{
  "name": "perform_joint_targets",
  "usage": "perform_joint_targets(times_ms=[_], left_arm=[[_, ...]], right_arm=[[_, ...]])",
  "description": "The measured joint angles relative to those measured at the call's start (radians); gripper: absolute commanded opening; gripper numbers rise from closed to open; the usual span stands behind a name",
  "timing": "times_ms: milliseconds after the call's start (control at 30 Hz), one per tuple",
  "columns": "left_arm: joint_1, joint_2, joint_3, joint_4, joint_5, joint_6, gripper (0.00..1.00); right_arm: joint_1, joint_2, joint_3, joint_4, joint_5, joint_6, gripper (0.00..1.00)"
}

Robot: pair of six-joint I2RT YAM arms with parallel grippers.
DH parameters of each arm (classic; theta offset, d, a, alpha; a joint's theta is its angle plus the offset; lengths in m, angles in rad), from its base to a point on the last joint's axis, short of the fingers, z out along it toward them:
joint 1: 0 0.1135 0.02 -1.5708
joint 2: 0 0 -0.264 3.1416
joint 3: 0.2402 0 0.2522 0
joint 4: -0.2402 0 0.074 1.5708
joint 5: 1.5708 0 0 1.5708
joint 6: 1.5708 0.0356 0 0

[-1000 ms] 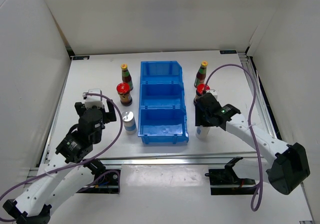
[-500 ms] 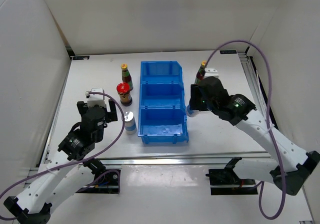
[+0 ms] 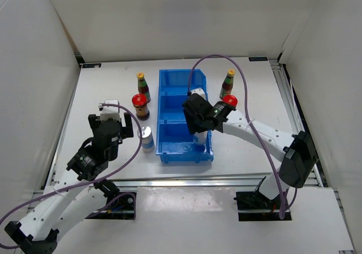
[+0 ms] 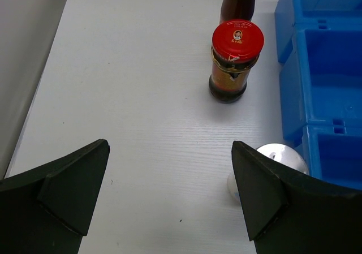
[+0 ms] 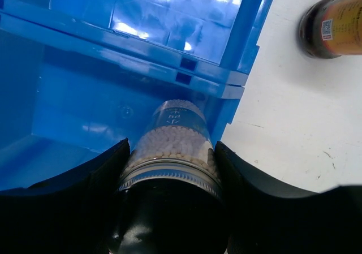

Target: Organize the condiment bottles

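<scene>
Right wrist: bottle (image 5: 171,132) top inside hand (image 5: 171,151)

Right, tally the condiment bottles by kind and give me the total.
Slim dark yellow-capped bottles: 2
Squat dark red-lidded bottles: 2
Silver-topped white bottles: 2
Total: 6

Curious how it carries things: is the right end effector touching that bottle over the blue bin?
Touching. The right wrist view shows the right end effector with fingers pressed against both sides of the bottle.
</scene>
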Motion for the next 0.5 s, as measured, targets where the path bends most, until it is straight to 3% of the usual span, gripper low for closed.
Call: perform_joint_targets(times_ms=[400,500], left_arm=[[0.0,0.026,0.0,0.0,0.0,0.003,1.0],[0.0,0.026,0.0,0.0,0.0,0.003,1.0]], right_arm=[[-0.051,0.071,0.096,-0.024,-0.068,-0.002,0.28],[-0.088,0.078,0.096,-0.028,-0.11,-0.002,0.39]])
